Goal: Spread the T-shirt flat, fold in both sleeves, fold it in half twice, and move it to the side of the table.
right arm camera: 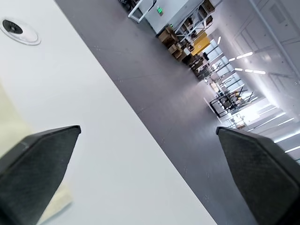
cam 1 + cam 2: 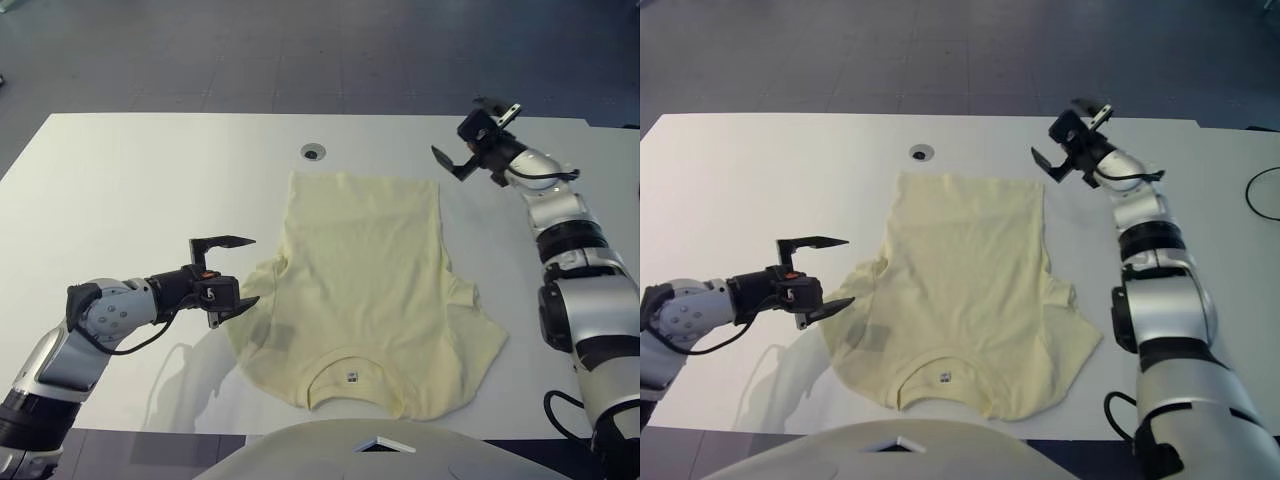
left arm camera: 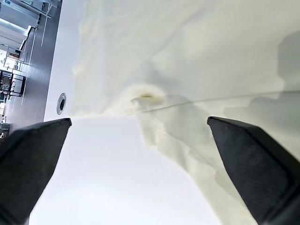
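Observation:
A pale yellow T-shirt (image 2: 365,280) lies on the white table (image 2: 130,190), collar toward me and hem toward the far side. The body is mostly flat, and both sleeves are spread out nearly flat at its sides. My left gripper (image 2: 252,270) hovers open just above the table, beside the nearly flat left sleeve (image 3: 154,117), with nothing between its fingers. My right gripper (image 2: 476,128) is raised and open above the table, just beyond the far right hem corner (image 1: 8,119), and also holds nothing.
A round cable grommet (image 2: 313,151) sits in the table just past the hem. A dark cable loop (image 2: 1260,190) lies at the table's right edge. Bare tabletop spreads to the left and far side. Dark floor lies beyond the far edge.

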Available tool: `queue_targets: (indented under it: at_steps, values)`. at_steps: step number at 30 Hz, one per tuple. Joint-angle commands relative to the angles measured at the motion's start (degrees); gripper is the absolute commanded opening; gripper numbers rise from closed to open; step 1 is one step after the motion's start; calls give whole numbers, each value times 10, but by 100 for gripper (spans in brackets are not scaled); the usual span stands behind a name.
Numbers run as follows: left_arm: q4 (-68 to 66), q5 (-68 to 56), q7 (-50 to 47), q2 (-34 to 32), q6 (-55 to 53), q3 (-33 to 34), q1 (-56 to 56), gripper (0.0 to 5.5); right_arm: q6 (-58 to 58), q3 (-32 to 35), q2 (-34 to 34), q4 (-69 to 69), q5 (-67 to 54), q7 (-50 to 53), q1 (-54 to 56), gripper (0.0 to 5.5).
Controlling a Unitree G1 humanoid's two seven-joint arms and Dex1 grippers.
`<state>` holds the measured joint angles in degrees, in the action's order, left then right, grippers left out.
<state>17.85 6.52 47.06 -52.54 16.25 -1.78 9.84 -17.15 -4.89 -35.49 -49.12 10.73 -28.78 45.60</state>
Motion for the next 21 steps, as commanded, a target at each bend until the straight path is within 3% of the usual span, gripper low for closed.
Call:
queue_targets:
  at_steps: [1,5,8,15,21]
  values:
    - [31,-18,-11,1,-15,40,36,540,114,71,-57,282,-60,-40,-170,538]
    - [61,-86,-46,49,-75,100,88,540,225,154,-45,532,-159,-55,-326,538]
    - [72,-165,-79,100,-167,143,139,540,282,179,-9,676,-228,-46,-433,538]
    - [124,-310,-94,143,-322,190,241,540,346,165,14,819,-270,-28,-572,538]
    - [132,-406,-139,168,-477,210,245,540,481,196,55,936,-367,24,-685,538]
